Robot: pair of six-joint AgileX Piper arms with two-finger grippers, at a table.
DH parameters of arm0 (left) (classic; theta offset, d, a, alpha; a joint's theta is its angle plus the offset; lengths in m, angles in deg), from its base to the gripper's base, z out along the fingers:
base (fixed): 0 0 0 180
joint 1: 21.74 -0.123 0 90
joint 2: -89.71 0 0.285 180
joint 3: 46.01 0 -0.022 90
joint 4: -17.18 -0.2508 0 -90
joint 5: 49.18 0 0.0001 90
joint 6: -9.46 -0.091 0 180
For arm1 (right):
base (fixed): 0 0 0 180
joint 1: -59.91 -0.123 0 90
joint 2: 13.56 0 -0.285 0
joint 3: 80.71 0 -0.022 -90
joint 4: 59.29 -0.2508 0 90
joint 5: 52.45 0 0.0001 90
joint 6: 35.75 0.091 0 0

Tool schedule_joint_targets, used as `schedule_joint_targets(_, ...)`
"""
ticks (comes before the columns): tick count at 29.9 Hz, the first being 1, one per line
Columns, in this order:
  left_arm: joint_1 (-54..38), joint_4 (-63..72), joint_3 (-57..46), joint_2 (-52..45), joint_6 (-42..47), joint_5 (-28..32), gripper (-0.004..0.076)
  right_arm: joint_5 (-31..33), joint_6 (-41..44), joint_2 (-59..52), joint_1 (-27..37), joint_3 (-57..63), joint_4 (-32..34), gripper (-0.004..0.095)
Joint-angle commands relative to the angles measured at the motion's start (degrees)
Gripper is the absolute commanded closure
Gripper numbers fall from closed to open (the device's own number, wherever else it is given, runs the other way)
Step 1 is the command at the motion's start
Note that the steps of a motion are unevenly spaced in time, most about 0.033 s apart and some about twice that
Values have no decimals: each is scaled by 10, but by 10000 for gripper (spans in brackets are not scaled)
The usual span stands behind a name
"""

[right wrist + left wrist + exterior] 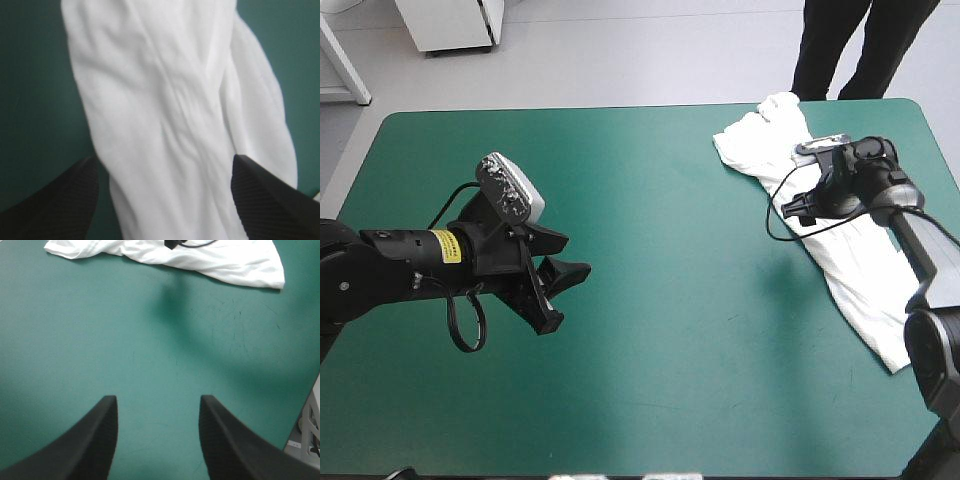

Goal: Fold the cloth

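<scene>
A white short-sleeved T-shirt (850,270) lies as a long rumpled strip along the right of the teal-green counter (650,180). The right pincer (165,160) hangs released over it; the left pincer (157,400), also released, hovers left, well apart.

Pale floor (620,60) and a white cabinet (455,25) lie beyond the teal-green table (670,200).

The left claw (575,258) is held open and points right and downward; the right claw (165,159) is open too, pointing downward.
</scene>
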Motion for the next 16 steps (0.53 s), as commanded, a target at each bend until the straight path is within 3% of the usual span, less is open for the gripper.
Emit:
schedule_joint_targets(1, 4, 13, 16, -9, 18, 25, 349, -21, -15, -2, 32, -67, -28, 206)
schedule_joint_targets(16, 4, 11, 16, -5, 46, 28, 349, -5, -73, 121, 70, -141, -136, 208)
